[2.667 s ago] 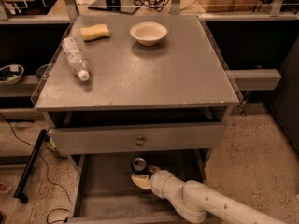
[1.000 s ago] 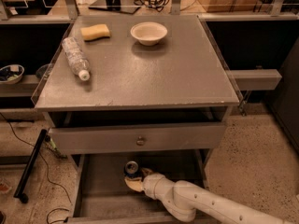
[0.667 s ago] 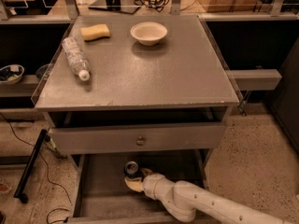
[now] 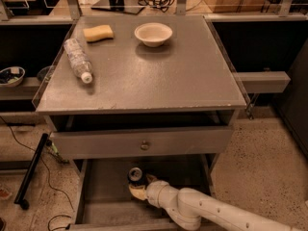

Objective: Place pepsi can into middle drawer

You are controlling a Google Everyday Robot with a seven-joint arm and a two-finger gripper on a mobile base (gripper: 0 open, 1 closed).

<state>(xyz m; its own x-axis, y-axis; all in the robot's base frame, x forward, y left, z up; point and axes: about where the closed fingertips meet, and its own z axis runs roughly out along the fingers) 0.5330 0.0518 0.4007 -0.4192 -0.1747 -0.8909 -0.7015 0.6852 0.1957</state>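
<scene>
Pepsi can [image 4: 135, 174]: upright inside the open drawer [image 4: 103, 196], silver top facing up, standing toward the back of the drawer floor, just below the closed drawer front [image 4: 96, 144] above it. It sits slightly left of the line under that front's round knob [image 4: 144, 145].

Gripper [image 4: 142, 184]: inside the open drawer, right at the can. Its cream-coloured fingers [image 4: 136, 192] sit against the can's lower front and right side and are opening (the can body is mostly hidden; only the top and upper wall show).

Arm [image 4: 207, 211]: white, enters from the lower right and reaches over the drawer's front right corner to the can.

Drawer: pulled out, grey floor bare to the left of the can.

Cabinet top [image 4: 187, 81]: a clear plastic bottle [image 4: 78, 59] lies on its side near the left edge. A yellow sponge [image 4: 98, 32] lies at the back left. A white bowl [image 4: 153, 34] stands at the back centre, well apart from the bottle.
</scene>
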